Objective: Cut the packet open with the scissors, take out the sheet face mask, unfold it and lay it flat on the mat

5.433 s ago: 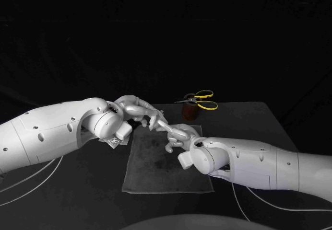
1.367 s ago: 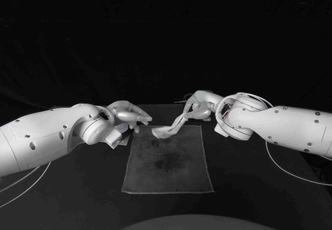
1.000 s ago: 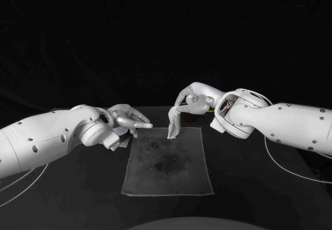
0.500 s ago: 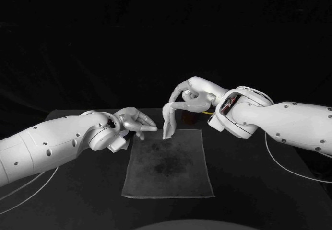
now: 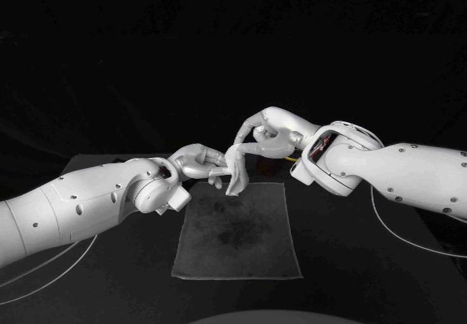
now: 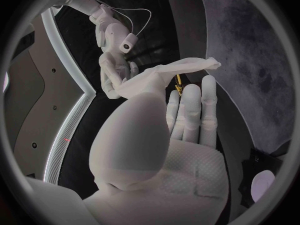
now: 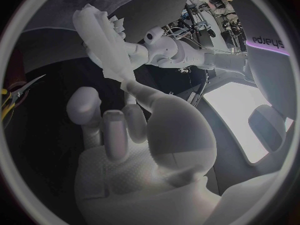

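My right hand (image 5: 264,138) is raised above the far end of the grey mat (image 5: 237,236) and pinches the top of the folded white sheet mask (image 5: 237,174), which hangs down as a narrow strip. My left hand (image 5: 204,164) is beside the strip with its fingers extended, and its fingertips (image 5: 224,169) reach the mask's side. In the left wrist view the mask (image 6: 187,65) stretches across just beyond my left fingers (image 6: 190,110). The right wrist view shows the mask (image 7: 100,32) hanging from my right hand's fingers (image 7: 115,130), with the left hand (image 7: 147,50) right behind it.
The yellow-handled scissors (image 5: 289,157) lie at the table's far side, mostly hidden behind my right wrist; their blades (image 7: 15,97) show in the right wrist view. A pale flat piece, perhaps the packet (image 6: 265,185), lies on the black table near my left wrist.
My right hand lifted the mask until it hangs as a strip. My left hand moved right until its fingertips reached the mask.
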